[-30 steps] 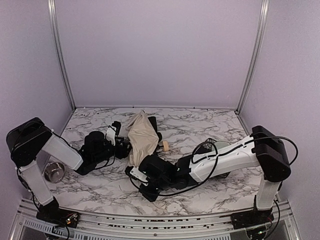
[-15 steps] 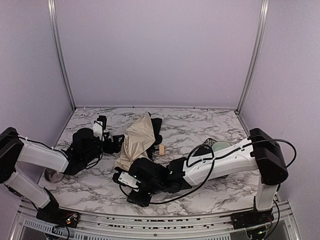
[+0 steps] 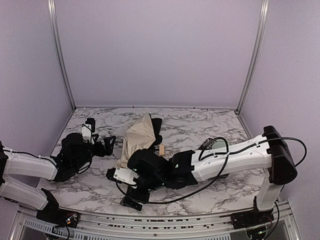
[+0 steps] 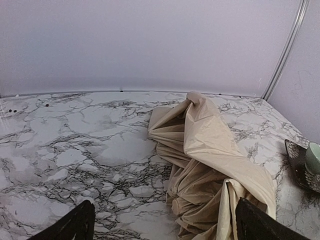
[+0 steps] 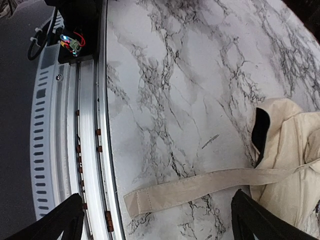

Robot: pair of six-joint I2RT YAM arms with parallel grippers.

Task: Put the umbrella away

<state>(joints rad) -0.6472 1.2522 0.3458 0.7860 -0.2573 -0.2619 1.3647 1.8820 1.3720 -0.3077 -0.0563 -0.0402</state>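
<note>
One cream-beige umbrella [image 3: 137, 137] crumpled on marble table [image 3: 200, 125], strap [image 5: 190, 187] outstretched

Marble table [image 3: 200, 125] under crumpled umbrella [image 3: 138, 136]

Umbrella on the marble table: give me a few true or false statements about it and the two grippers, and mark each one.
1. The umbrella lies as crumpled cream fabric on the marble table. True.
2. The left gripper is clamped on the fabric. False: its fingers stand wide apart and hold nothing, and the fabric lies just ahead of them.
3. In the right wrist view, a cream strap lies flat on the marble, running out from the bunched fabric. True.
4. The right gripper is shut on the umbrella's handle. False: its fingers are wide apart and grip nothing.
</note>
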